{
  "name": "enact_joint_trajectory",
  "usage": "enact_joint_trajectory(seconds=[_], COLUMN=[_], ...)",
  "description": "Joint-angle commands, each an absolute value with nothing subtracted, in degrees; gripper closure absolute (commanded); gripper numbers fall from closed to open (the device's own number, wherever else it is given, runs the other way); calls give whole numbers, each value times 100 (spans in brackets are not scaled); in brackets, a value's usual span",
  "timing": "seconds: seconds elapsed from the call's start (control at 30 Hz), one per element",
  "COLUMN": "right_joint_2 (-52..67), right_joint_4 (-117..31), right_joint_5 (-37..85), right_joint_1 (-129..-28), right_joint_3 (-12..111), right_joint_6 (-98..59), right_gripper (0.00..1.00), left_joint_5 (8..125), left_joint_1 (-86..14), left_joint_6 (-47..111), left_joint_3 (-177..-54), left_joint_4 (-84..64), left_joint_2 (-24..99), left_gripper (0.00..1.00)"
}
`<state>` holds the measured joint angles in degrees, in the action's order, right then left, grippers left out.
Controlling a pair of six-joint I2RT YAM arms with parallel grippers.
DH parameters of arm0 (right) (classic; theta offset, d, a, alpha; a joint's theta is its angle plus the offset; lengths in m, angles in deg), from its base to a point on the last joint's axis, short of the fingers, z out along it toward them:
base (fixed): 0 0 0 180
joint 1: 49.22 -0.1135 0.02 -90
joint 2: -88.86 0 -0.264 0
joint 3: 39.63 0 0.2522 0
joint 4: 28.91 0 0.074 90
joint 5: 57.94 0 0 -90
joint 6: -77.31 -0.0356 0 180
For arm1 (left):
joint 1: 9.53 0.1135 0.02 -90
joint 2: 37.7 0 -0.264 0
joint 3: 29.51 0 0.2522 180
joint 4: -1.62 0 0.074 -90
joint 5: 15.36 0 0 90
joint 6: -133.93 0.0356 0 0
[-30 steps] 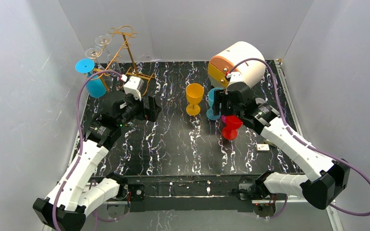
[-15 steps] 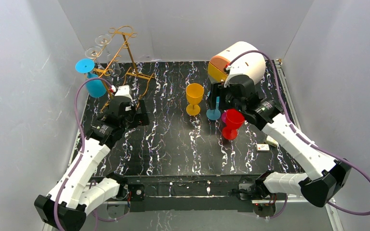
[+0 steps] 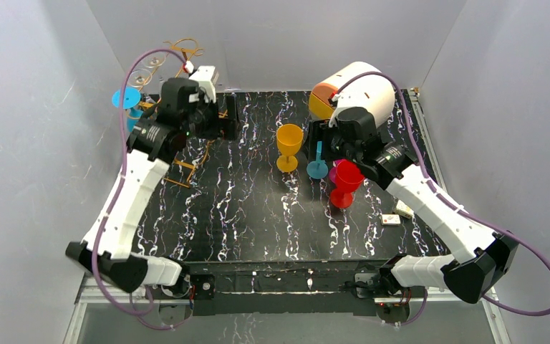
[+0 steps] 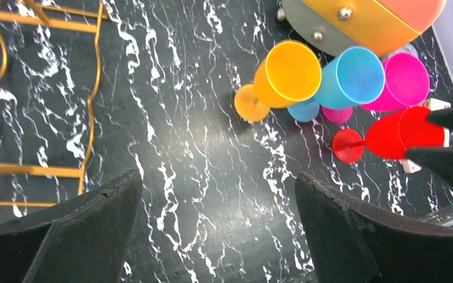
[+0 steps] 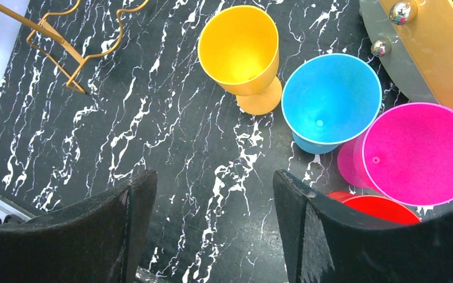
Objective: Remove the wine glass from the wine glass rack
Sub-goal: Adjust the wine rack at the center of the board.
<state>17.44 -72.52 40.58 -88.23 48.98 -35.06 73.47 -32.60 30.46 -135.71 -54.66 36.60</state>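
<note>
The gold wire wine glass rack stands at the back left, mostly behind my raised left arm; its base lies left of my left fingers. A blue wine glass and clear glasses hang upside down from it. My left gripper hovers open and empty just right of the rack, high over the table. My right gripper is open and empty above a blue glass standing among a yellow, a pink and a red glass.
A large white and orange domed container sits at the back right behind the standing glasses. Two small white items lie near the right edge. White walls enclose the black marbled table on three sides.
My left arm rose and swung back to the top of the rack, now hiding much of it. My right gripper opened wider and lifted away from the standing blue glass.
</note>
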Motion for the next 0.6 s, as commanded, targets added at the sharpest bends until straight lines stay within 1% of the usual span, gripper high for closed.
enact_joint_trajectory(seconds=[0.0,0.2,0.33,0.57], right_joint_2=[1831,1883,1871,1773], right_joint_4=[-7094,-7080,-7071,-7058], right_joint_5=[3899,3788,3723,3455], right_joint_1=[-8798,-8799,-8803,-8798], right_joint_3=[5142,5074,5063,5068], right_joint_6=[-3604,-3678,-3678,-3720], right_gripper=[20,19,19,19], left_joint_5=[7335,7385,7683,8075], left_joint_1=[-3189,-2678,-2326,-1863], left_joint_6=[3608,3532,3521,3748], left_joint_3=[-14775,-15441,-15556,-15808], left_joint_4=[-6480,-6230,-5916,-5809], left_joint_2=[4257,4508,4510,4854], left_gripper=[2,2,2,2])
